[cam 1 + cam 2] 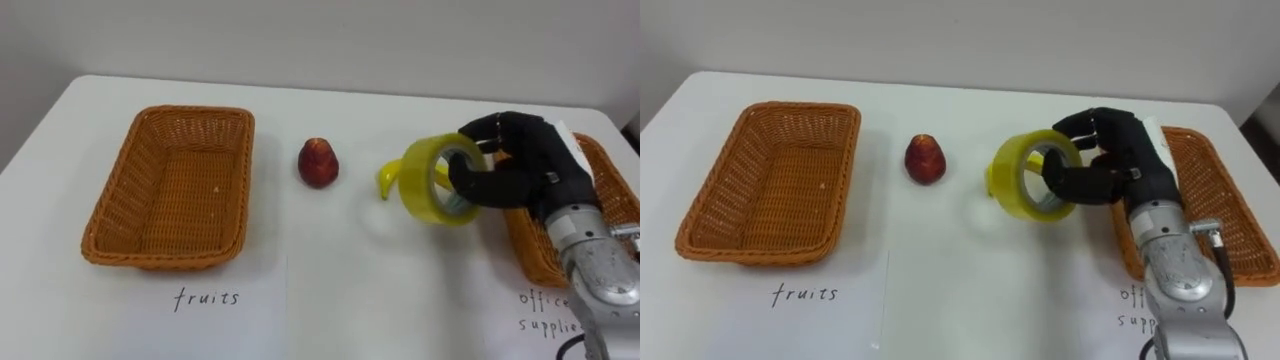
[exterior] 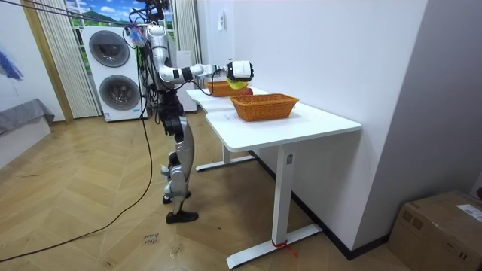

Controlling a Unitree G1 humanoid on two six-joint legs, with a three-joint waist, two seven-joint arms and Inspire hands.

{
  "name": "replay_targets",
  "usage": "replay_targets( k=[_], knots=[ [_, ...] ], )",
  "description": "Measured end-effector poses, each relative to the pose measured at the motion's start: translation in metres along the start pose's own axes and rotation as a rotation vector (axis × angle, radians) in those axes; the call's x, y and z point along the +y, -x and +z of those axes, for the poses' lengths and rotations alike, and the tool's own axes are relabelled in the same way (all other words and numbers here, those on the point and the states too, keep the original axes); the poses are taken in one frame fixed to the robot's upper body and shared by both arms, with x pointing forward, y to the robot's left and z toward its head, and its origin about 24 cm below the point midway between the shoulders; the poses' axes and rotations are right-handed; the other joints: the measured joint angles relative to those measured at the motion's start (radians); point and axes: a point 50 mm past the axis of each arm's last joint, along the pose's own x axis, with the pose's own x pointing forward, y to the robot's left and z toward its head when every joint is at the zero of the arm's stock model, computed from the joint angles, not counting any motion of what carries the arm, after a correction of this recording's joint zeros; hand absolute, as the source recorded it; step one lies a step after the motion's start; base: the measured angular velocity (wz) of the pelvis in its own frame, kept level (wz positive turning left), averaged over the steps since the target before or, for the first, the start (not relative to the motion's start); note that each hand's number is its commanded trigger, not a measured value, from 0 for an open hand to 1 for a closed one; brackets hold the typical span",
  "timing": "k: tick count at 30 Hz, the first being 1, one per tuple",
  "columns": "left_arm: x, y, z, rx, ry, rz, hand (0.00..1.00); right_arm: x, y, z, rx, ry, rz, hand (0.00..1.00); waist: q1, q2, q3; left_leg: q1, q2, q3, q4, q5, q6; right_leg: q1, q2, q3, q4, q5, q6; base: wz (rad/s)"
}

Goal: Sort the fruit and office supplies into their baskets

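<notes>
My right hand (image 1: 515,160) (image 1: 1120,160) is shut on a yellow tape roll (image 1: 437,180) (image 1: 1032,173), held upright above the white table (image 1: 340,290) with the thumb through its hole. Just behind the roll lies a yellow banana (image 1: 387,177), mostly hidden by it. A red fruit (image 1: 318,162) (image 1: 924,159) rests in the middle of the table. The wicker basket labelled fruits (image 1: 172,186) (image 1: 765,182) stands at the left with nothing in it. The office supplies basket (image 1: 615,205) (image 1: 1205,205) sits at the right, partly behind my forearm. In the room view my right hand (image 2: 241,71) reaches out over the table.
Handwritten paper labels lie at the table's front edge, one reading fruits (image 1: 207,298) and one for office supplies (image 1: 545,312). In the room view I stand at the table's long side, with two stacked washing machines (image 2: 113,71) behind me and a cardboard box (image 2: 440,226) on the floor.
</notes>
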Motion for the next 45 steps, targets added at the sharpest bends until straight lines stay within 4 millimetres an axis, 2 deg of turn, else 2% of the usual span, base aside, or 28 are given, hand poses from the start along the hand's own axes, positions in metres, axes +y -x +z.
replay_targets(
  k=[14,17,22,31,34,45],
  knots=[
    [-0.001,0.001,-0.008,0.017,-0.002,-0.003,0.00,-0.006,0.001,0.002,-0.028,-0.141,-0.139,1.00,-0.009,0.001,-0.0001,-0.002,0.000,-0.001,0.004,0.000,0.000,-0.001,-0.001,-0.011,-0.002,0.000,0.000,0.00],
    [-0.002,0.001,-0.009,0.027,-0.001,-0.003,0.00,-0.012,0.005,-0.005,0.006,-0.250,-0.186,1.00,-0.013,0.004,0.0004,-0.002,0.000,-0.002,0.004,0.000,0.000,-0.001,-0.001,-0.012,-0.002,-0.001,0.001,0.00],
    [-0.002,0.001,-0.010,0.034,0.016,0.000,0.00,-0.027,0.011,-0.018,0.058,-0.316,-0.295,1.00,-0.017,0.008,-0.0004,-0.003,0.000,-0.001,0.002,-0.001,0.001,-0.001,-0.003,-0.016,-0.002,-0.001,0.001,0.00],
    [0.001,0.002,-0.004,-0.001,0.035,0.024,0.00,-0.045,0.018,-0.043,0.166,-0.313,-0.477,1.00,-0.049,0.005,-0.0042,-0.017,-0.002,-0.001,0.011,0.000,0.001,-0.004,-0.002,-0.013,-0.015,-0.002,0.003,0.00],
    [0.003,0.002,0.000,-0.014,0.041,0.036,0.00,-0.049,0.019,-0.043,0.165,-0.327,-0.511,1.00,-0.059,0.007,-0.0045,-0.016,-0.001,0.000,0.011,0.000,0.001,-0.003,-0.001,-0.010,-0.015,-0.002,0.003,0.00],
    [0.003,0.002,-0.001,-0.014,0.047,0.039,0.00,-0.051,0.022,-0.048,0.190,-0.323,-0.556,1.00,-0.061,0.004,-0.0026,-0.003,0.000,0.010,-0.004,0.000,0.001,-0.003,-0.001,-0.001,-0.006,-0.002,0.003,-0.01]
  ],
)
